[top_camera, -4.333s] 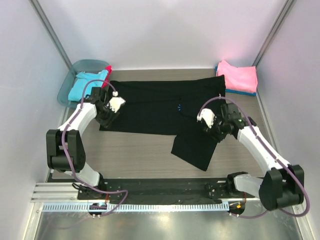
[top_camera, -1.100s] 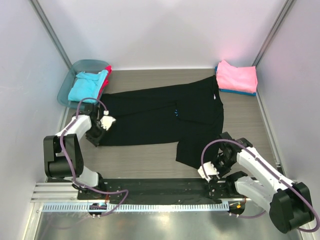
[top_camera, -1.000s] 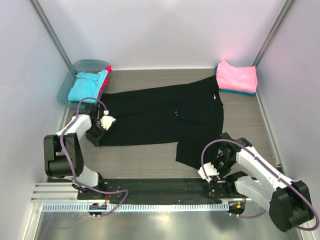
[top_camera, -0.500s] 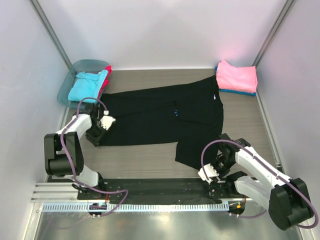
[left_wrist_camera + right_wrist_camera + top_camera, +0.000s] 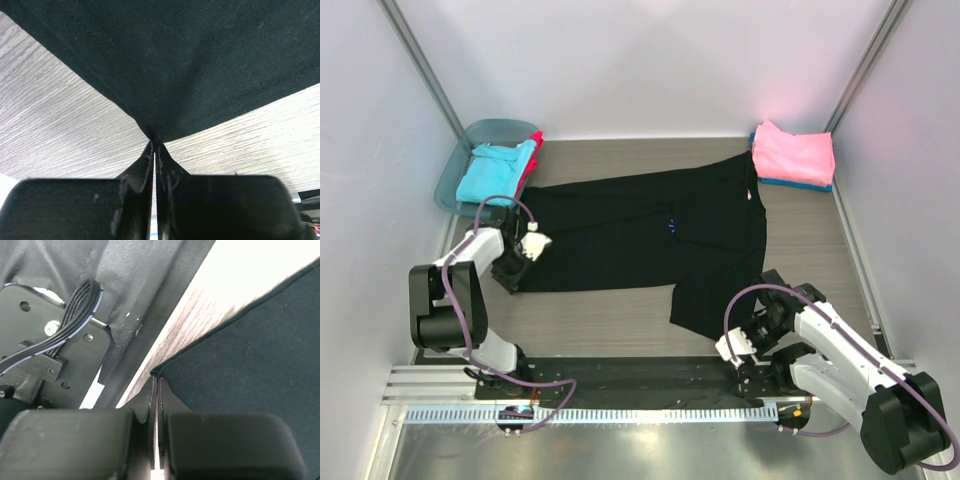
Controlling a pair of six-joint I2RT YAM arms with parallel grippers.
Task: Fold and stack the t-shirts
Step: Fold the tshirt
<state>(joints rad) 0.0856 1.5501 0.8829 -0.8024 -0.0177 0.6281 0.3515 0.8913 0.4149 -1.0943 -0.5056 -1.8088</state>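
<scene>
Step in hand: first fold of the black tee, which lies spread mid-worktop. The left hand pinches its left corner, and the right hand is clamped on its near corner. Next move: lift both corners together and carry them across evenly.

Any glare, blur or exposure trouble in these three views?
Top external: sharp, evenly lit, pink cast on the wall above the pink t-shirt. Left wrist: black t-shirt weave crisp, left tool blurred up close. Right wrist: table blown out white upper right, foreground soft.
</scene>
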